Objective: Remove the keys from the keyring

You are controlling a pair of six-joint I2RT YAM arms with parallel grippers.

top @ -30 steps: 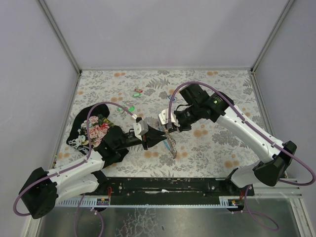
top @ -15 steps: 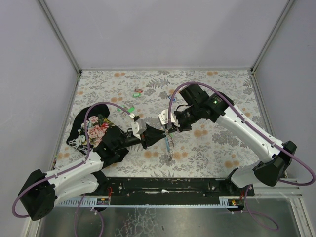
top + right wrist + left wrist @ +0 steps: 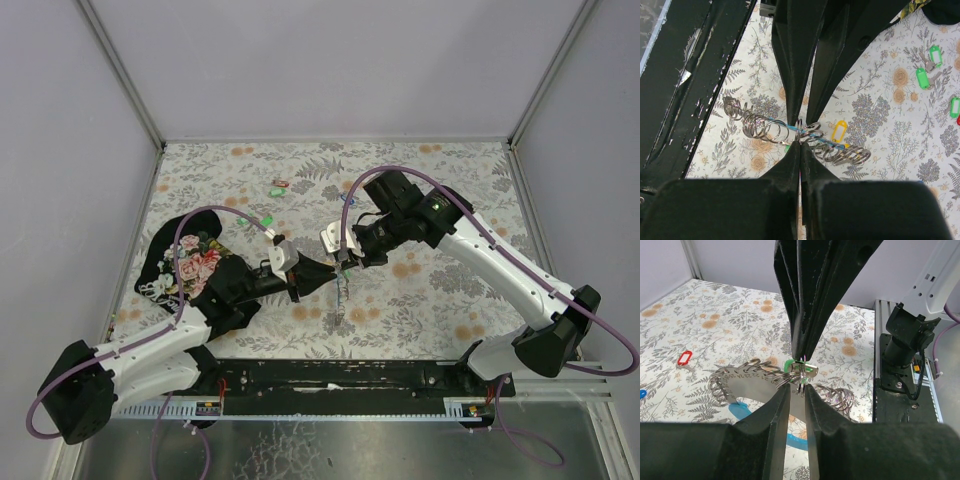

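The keyring [image 3: 342, 298], a floppy grey strap with a blue section and many metal rings, hangs between my two grippers above the table. It also shows in the left wrist view [image 3: 740, 386] and the right wrist view [image 3: 760, 127]. The keys, a small green tag [image 3: 811, 371], sit right at the meeting point, and only a green sliver [image 3: 788, 148] shows in the right wrist view. My right gripper [image 3: 343, 262] [image 3: 799, 143] is shut on a ring of the keyring. My left gripper [image 3: 335, 272] [image 3: 798, 389] has its jaws nearly together, with the tag's small metal ring between the tips.
A black floral cloth [image 3: 195, 270] lies under the left arm. Loose tags lie on the patterned table: green [image 3: 266, 221], red and green [image 3: 280, 187], yellow [image 3: 839, 131], red [image 3: 684, 357]. The right arm's base [image 3: 907, 340] and the black front rail [image 3: 340, 375] stand nearby.
My left gripper's jaws have narrowed a little around the small ring. The hanging strap has swung slightly left. The right gripper has stayed shut and still.
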